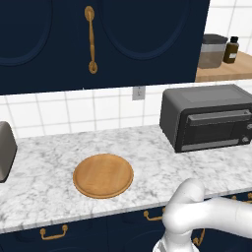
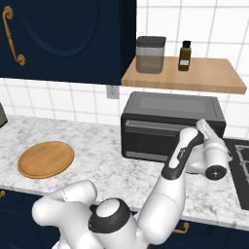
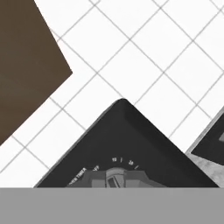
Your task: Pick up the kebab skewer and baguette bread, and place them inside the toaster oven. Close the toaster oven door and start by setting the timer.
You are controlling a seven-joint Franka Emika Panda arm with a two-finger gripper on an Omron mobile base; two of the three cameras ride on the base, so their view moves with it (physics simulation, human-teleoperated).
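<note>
At the lower centre of the right base view the white arm rises and bends to the right, its end effector at the toaster oven's right front corner; whether its fingers are parted cannot be told. In the hand view a timer dial sits at the bottom centre. On the marble counter, the round wooden plate lies left of centre. The toaster oven door stands shut. Above, a wooden shelf carries a canister and a small bottle.
</note>
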